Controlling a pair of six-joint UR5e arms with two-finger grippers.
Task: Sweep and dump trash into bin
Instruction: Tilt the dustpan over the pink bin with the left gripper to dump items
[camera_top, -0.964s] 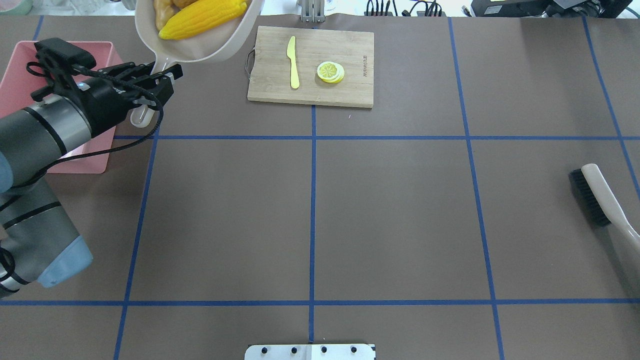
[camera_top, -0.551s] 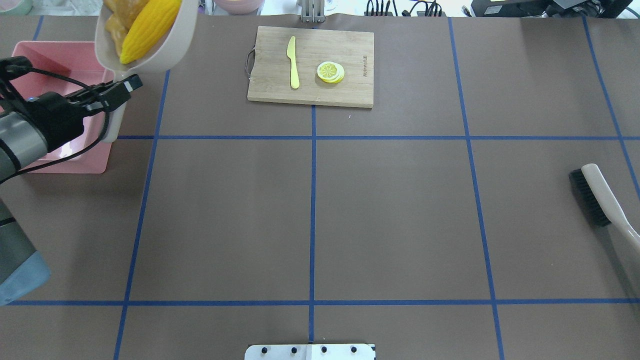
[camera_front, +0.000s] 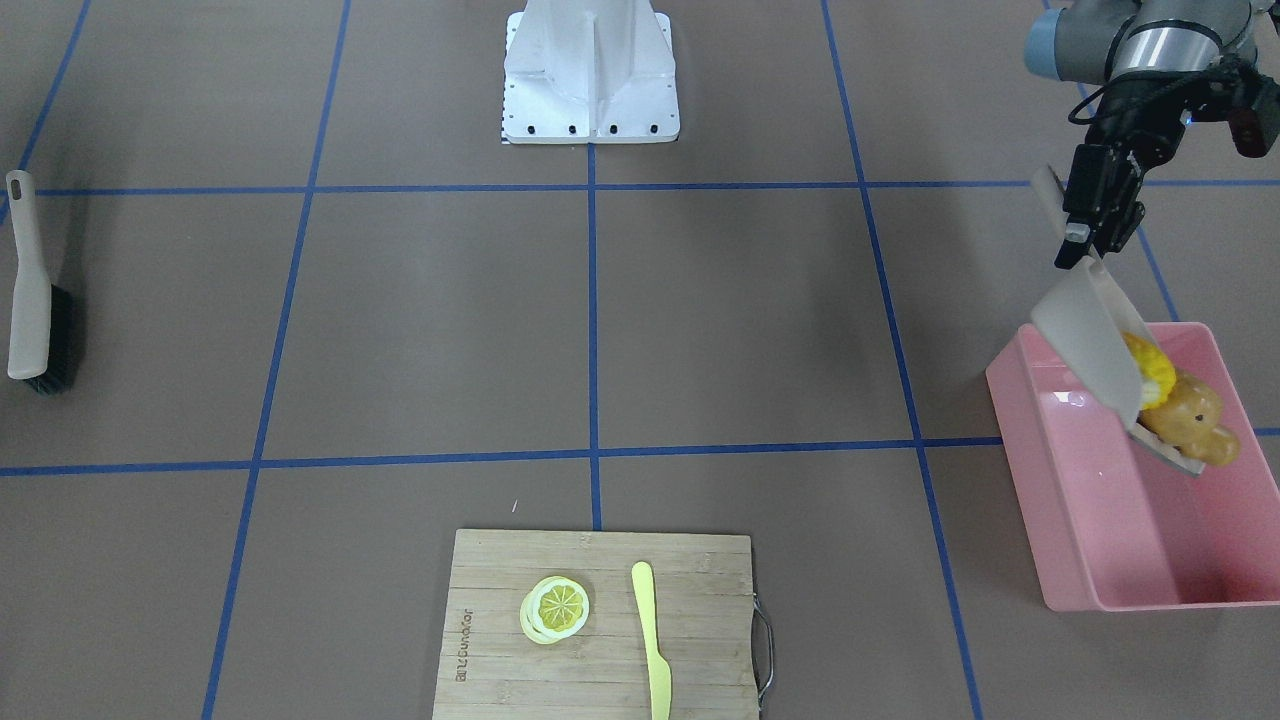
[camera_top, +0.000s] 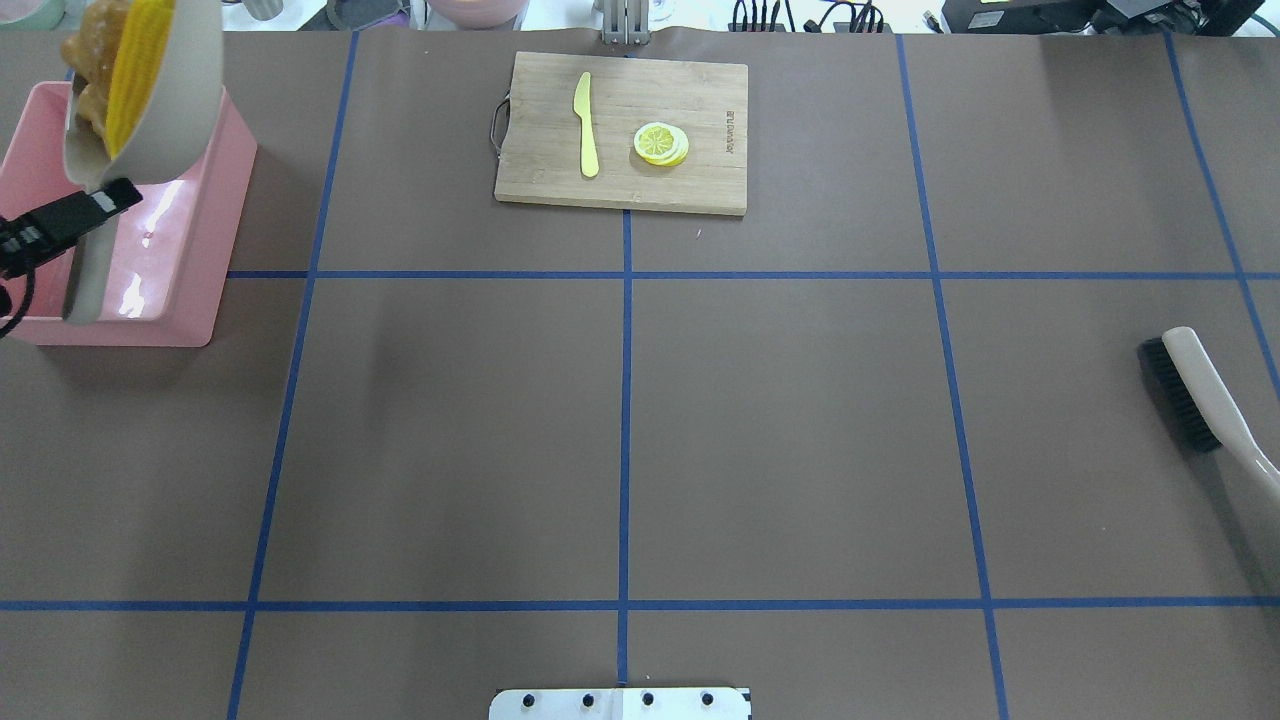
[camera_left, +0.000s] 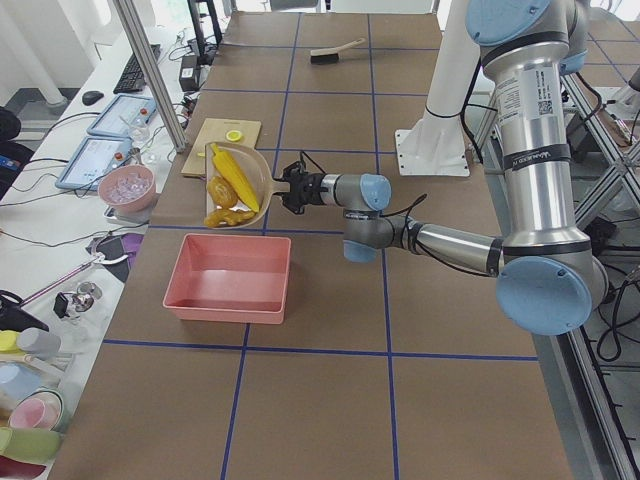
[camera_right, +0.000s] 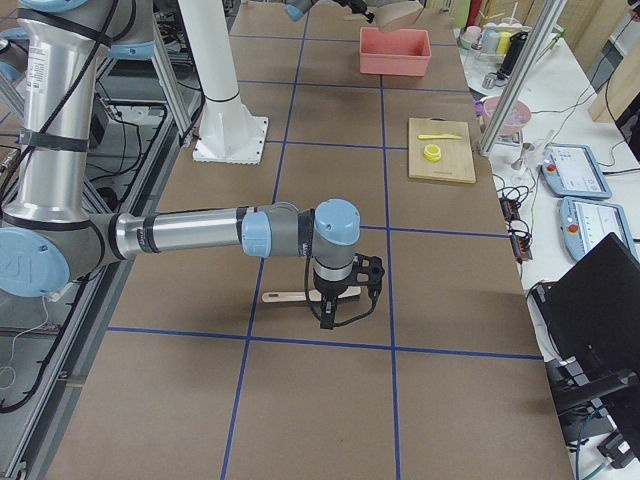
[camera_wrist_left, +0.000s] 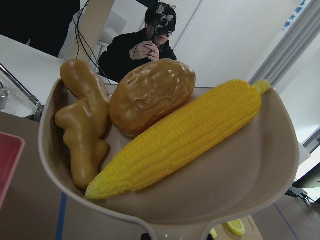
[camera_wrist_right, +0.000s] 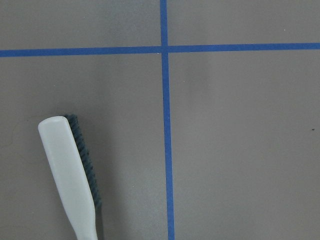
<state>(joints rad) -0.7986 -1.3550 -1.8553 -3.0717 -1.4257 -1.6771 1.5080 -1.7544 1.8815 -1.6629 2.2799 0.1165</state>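
Corn (camera_wrist_left: 180, 140), potato (camera_wrist_left: 150, 97) and ginger (camera_wrist_left: 85, 130) lie side by side in the dustpan (camera_wrist_left: 250, 185). The left gripper (camera_front: 1088, 235) clamps the dustpan by its handle and holds it tilted in the air over the pink bin (camera_front: 1100, 520). Far across the table the right gripper (camera_right: 335, 300) hangs above the brush (camera_wrist_right: 70, 170); its jaws are wide open. The board (camera_front: 500, 640) carries a lemon slice (camera_front: 556, 607), a knife (camera_front: 650, 640) and a burnt-in stamp, too small to read.

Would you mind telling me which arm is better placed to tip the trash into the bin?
Left. The left hand grips the dustpan, tilted close by the pink bin with corn, potato and ginger inside; the right hand hangs by the brush at the table's far end.
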